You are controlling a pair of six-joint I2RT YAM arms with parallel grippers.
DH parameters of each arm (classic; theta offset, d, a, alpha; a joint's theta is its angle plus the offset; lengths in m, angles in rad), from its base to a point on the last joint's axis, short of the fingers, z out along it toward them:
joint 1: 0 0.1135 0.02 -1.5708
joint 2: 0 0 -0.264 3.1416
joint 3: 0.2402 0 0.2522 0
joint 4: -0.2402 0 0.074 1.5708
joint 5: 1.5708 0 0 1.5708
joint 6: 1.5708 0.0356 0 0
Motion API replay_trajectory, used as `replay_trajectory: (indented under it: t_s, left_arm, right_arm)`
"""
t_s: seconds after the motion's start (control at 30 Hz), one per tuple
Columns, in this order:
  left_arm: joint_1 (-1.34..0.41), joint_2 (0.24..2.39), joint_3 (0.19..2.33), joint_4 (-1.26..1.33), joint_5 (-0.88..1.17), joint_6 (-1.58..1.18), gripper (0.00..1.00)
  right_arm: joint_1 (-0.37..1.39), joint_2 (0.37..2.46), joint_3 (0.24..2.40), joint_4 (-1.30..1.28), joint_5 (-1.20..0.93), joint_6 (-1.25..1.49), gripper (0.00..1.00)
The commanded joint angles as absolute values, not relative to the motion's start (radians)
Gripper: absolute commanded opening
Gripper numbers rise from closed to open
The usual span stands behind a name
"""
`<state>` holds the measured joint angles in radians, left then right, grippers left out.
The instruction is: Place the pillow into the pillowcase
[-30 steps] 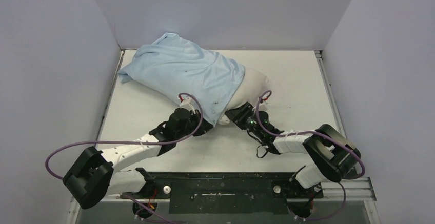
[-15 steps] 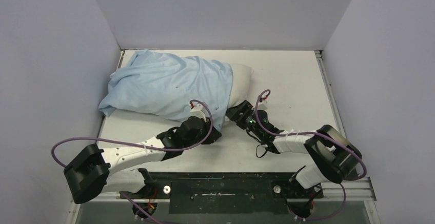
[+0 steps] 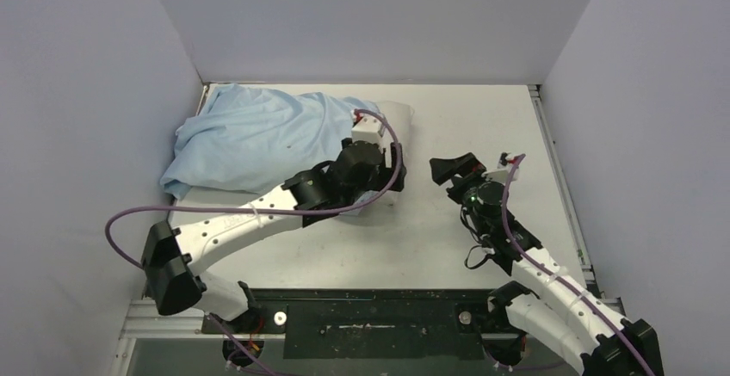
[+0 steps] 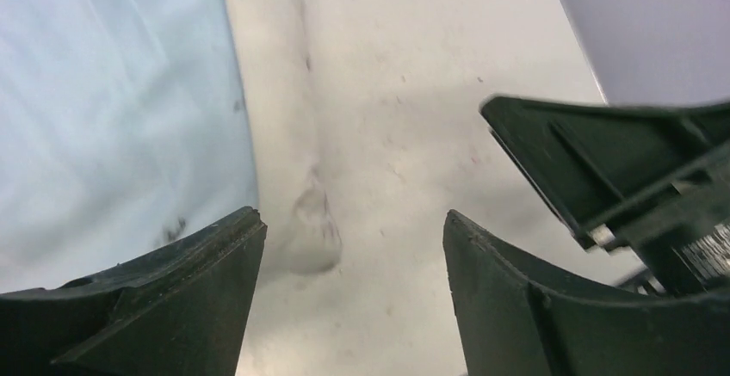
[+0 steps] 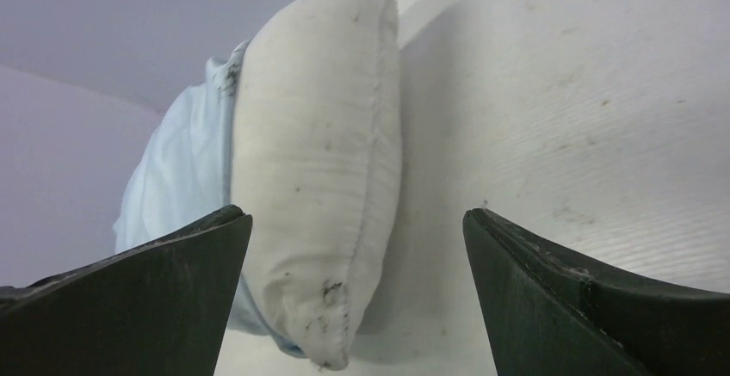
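So the pillow (image 5: 318, 178) is mostly in the pillowcase (image 5: 172, 178), but one off-white end pokes out of the mouth. It's lying on the desk (image 3: 482, 126) straight ahead of the right end effector (image 5: 355, 215), with a clear gap between them. That one has its jaws spread wide with nothing in them. The left end effector (image 4: 350, 221) is right over the spot where the blue hem meets the pillow, jaws apart too, and I don't see any cloth pinched between them. My worry is that nobody's got hold of the hem, so if the right one just shoves the bare end, the whole bundle could skate across the desk away from it instead of the pillow going deeper. Or the hem could creep back off the plump end. A re-grab by the left could also catch pillow and case together, which would pin them to each other. The two end effectors are close as well (the right one fills a corner of the left wrist view), so a bump looks possible. As for what I can't see: from the top the left arm covers most of the case mouth. I can't tell how deep the pillow sits, whether the left fingers touch fabric, or where the tag is.
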<state>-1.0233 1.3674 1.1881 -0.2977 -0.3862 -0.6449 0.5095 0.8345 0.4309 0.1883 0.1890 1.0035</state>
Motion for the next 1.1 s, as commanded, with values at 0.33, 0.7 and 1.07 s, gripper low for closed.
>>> replay_trajectory:
  t_s: [0.33, 0.7, 1.07]
  left_arm:
    - [-0.971, 2.021, 1.838, -0.625, -0.877, -0.320, 0.90]
    - [-0.916, 2.001, 1.870, -0.576, -0.808, -0.229, 0.00]
    - [-0.915, 1.819, 2.173, -0.648, -0.607, -0.217, 0.00]
  right_arm:
    - [0.387, 0.658, 0.411, -0.039, 0.075, 0.977, 1.00]
    - [0.382, 0.603, 0.347, 0.049, -0.017, 1.014, 0.99]
    - [0.382, 0.899, 0.321, 0.503, -0.234, 1.181, 0.77]
